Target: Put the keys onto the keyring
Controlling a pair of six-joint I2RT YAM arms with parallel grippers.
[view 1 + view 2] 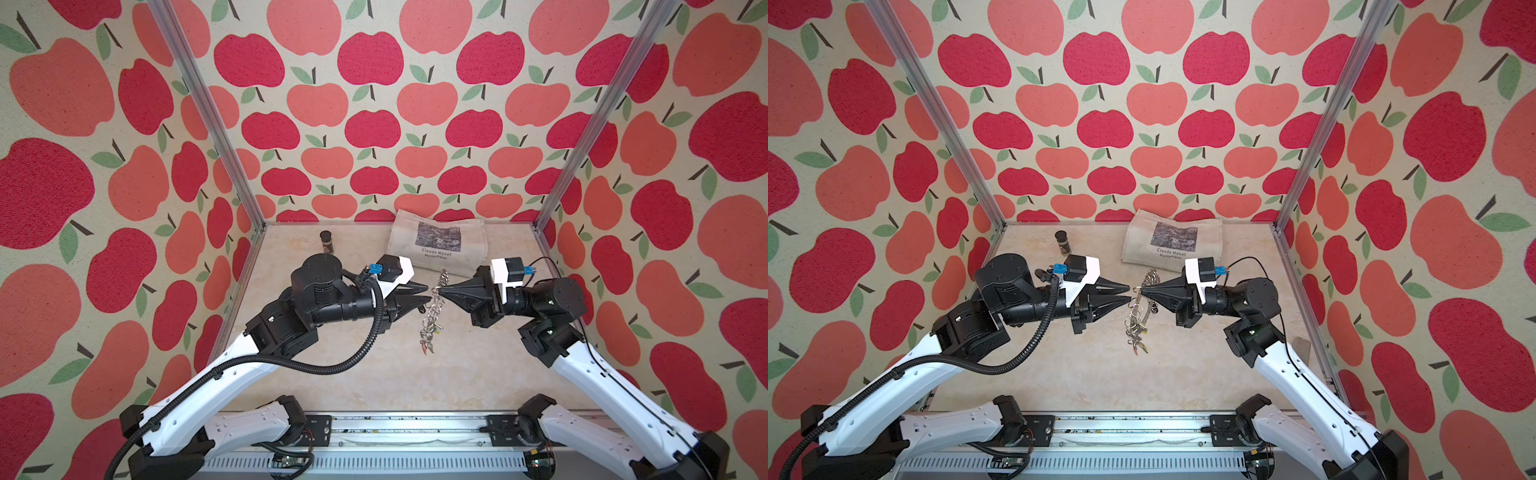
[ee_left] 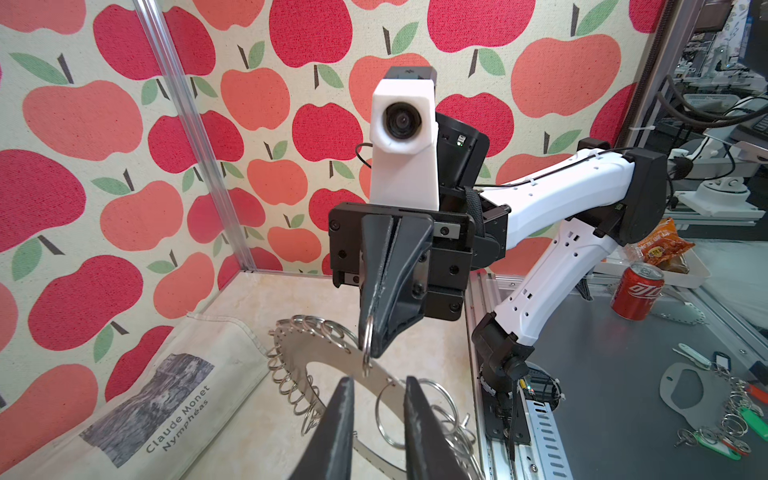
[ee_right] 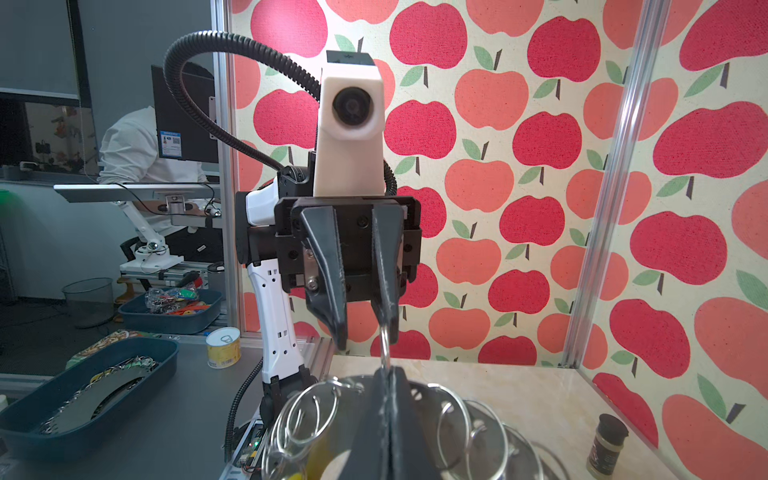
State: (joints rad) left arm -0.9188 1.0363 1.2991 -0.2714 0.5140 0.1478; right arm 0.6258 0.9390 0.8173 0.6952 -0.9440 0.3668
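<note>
Cloth walls [image 1: 374, 124] printed with red and pink apples close in the pale marbled table [image 1: 395, 382] on three sides, with silver metal posts [image 1: 206, 112] at the table's far corners. Beyond the table stand a dark monitor [image 3: 199, 147] and what may be a mesh waste bin [image 3: 88, 301].

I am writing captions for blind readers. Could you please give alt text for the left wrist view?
The right gripper, jaws shut, pinches a small wire ring on the rim of the flat grey metal keyring. The left gripper, jaws apart, points at that rim. A beige cloth bag lies on the pale marbled table, before an apple-patterned wall.
</note>
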